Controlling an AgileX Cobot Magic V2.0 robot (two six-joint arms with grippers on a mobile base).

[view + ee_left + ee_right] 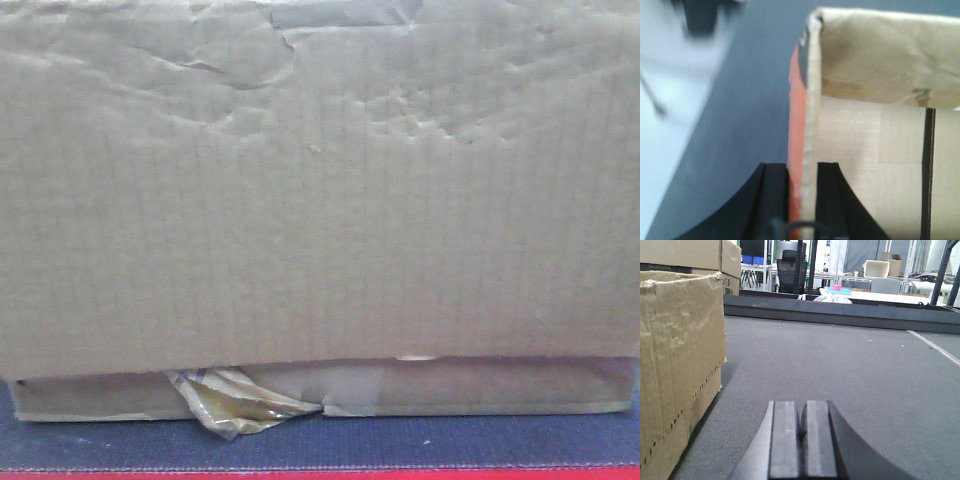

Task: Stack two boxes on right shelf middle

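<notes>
A tall brown cardboard box (320,200) fills the front view. It rests on a shallow box (500,390), which has a curl of yellowish tape (235,400) at its front. In the left wrist view my left gripper (802,170) is shut on the upright wall (810,125) of a cardboard box, one finger outside on its orange face and one inside. My right gripper (802,425) is shut on nothing, low over the grey carpet (865,380), with a cardboard box (675,365) to its left. The shelf is out of view.
The boxes sit on a carpeted platform (500,440) with a red front edge (320,474). In the right wrist view more boxes (690,255) stand behind, a dark raised ledge (840,312) bounds the carpet, and a black chair (790,270) and racks lie beyond.
</notes>
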